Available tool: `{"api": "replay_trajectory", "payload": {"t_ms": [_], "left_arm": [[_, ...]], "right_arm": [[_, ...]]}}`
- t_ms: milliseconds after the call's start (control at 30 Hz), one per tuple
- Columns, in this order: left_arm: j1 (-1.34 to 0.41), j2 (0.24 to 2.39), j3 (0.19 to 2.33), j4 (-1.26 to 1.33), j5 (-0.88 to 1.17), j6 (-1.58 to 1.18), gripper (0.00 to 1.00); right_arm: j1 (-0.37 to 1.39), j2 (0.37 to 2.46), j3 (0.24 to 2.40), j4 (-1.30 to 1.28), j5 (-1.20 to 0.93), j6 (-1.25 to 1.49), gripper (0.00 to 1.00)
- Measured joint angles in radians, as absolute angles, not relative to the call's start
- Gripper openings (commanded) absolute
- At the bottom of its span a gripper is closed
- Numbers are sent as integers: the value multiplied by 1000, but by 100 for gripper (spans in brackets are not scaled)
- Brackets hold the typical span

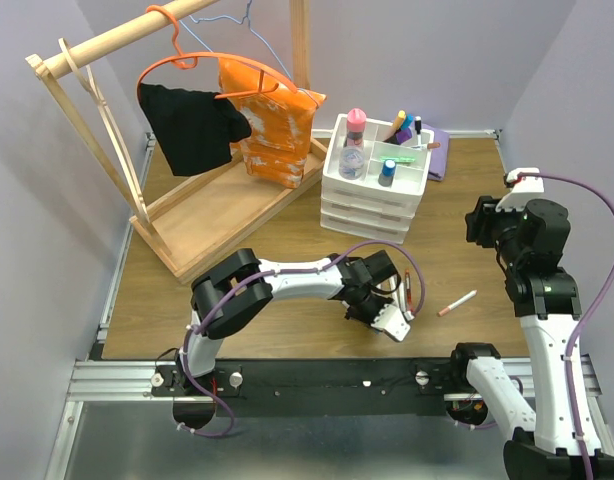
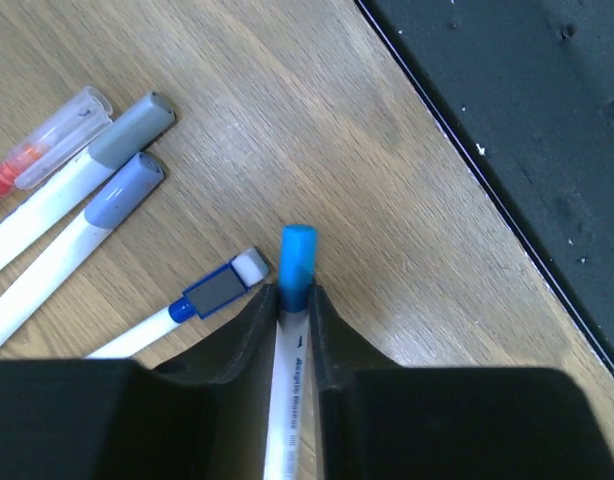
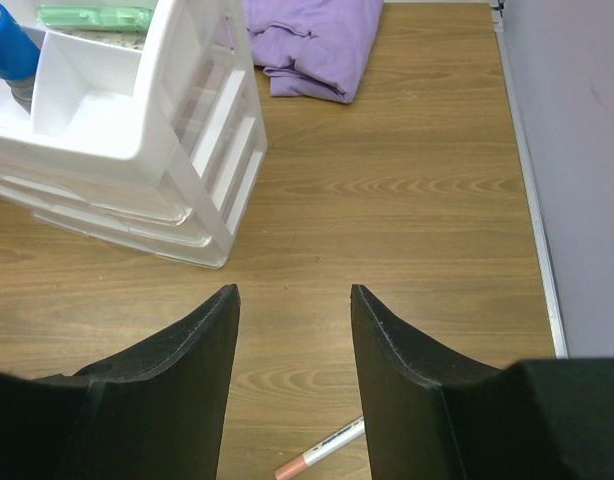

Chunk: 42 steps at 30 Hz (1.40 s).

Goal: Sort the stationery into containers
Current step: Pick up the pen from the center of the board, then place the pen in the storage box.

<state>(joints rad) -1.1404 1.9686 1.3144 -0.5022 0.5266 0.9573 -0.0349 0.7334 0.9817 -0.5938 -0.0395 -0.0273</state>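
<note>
L claw (image 2: 292,297) clamped on thin white plastic pen w/ blue cap (image 2: 298,255), by front edge of wooden desk (image 2: 387,170). R claw (image 3: 295,300) fingers apart, over desk's right side, near white plastic three-drawer organiser (image 3: 202,150).

Pale lilac-grey walls (image 1: 32,250) boxed in tight round a wood-grain table (image 1: 457,215). Wooden rack (image 1: 97,45) back left, with orange hanger (image 1: 177,62), black top (image 1: 192,125) and orange bag (image 1: 272,135). Purple cloth (image 1: 439,155) at the far edge. Metal rail (image 1: 117,378) up front. Soft, even light.
</note>
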Motion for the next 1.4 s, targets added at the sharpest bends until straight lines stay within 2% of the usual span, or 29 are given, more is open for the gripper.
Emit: {"api": "replay_trajectory", "payload": {"t_ms": [67,233,367,467,533,700,767,967,1200,1400], "left_arm": [[-1141,1973,1320,-503,527,960,0],[-1135,1963,1324,-527,523,966,0],[-1104,1916,1343,-660,524,978,0],[-1064,1889,1489,-820,556,991,0],[-1027,1879,1687,-939,607,997,0],[-971,1875,2042,-1004,720,934,0],[-941,1866,2109,-913,772,832,0],[-849,1873,2091,-479,810,594,0],[-786,2075,2226,-39,768,381,0],[-775,2210,2312,159,702,254,0]], "right_arm": [[-35,736,982,-595,-39,-27,55],[-35,740,982,-595,-40,-27,55],[-35,748,982,-595,-40,-27,54],[-35,753,982,-595,-44,-27,54],[-35,755,982,-594,-46,-27,54],[-35,759,982,-590,-46,-19,54],[-35,763,982,-584,-46,-17,53],[-35,782,984,-570,-46,-15,53],[-39,793,990,-561,-45,-15,52],[-54,792,990,-556,-43,-15,52]]}}
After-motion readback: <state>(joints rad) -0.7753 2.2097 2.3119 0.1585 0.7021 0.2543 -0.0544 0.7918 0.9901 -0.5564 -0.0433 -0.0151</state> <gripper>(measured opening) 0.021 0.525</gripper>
